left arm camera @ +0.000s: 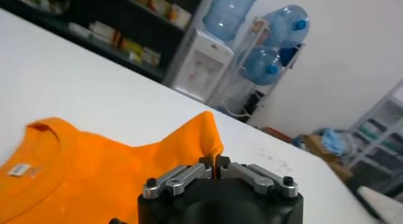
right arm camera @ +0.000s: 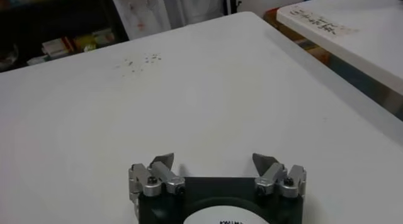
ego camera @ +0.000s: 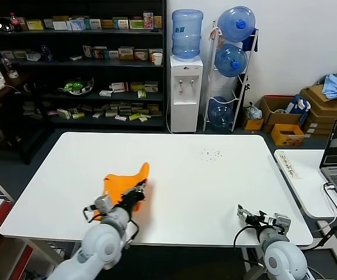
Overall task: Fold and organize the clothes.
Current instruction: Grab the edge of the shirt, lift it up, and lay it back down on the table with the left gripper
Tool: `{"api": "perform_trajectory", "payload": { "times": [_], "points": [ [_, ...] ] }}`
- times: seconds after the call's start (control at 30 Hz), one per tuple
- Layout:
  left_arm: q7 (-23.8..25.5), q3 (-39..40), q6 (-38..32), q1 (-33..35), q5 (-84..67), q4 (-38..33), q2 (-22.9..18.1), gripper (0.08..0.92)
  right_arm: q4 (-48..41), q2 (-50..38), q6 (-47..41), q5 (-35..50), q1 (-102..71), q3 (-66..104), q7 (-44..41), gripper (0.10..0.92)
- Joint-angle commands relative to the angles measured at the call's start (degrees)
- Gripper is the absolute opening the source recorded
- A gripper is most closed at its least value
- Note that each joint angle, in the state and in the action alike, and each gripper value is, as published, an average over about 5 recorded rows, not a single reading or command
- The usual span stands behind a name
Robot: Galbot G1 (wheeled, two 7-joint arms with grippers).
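On the table's [ego camera: 215, 192] near-left part the shirt [ego camera: 121, 180] lies bunched, left gripper [left arm camera: 215, 161] pinched on its raised fold, right gripper [right arm camera: 214, 161] spread idle near the front edge; best carry the fold across slowly, keeping layers aligned.

T-shirt [left arm camera: 94, 175] cut off by wrist view's edge; shelf labels illegible.

Dark shelves [ego camera: 75, 64] and water dispenser [ego camera: 186, 87] against white wall [ego camera: 296, 35].
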Motion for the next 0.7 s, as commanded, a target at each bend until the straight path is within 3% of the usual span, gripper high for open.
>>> {"api": "perform_trajectory", "payload": {
  "times": [0.03, 0.3, 0.47, 0.7],
  "points": [
    [-4.87, 12.83, -0.13, -8.13, -2.84, 5.11, -12.64, 0.117, -1.92, 1.67, -0.08, -0.68, -0.01, 0.78, 0.28, 0.823],
    [-3.28, 12.38, -0.47, -7.24, 0.54, 5.99, -12.60, 0.117, -1.73, 1.47, 1.38, -1.54, 0.73, -0.11, -1.03, 0.823],
    [2.12, 10.21, -1.78, -5.61, 4.95, 4.27, -11.23, 0.120, 0.37, 0.73, 10.22, -8.33, -0.43, 0.52, -9.69, 0.823],
    [13.27, 3.47, -3.02, -0.09, 15.41, -4.51, -5.20, 0.278, 10.78, -1.11, 23.71, -17.62, -3.29, 4.18, -20.83, 0.823]
  ]
}}
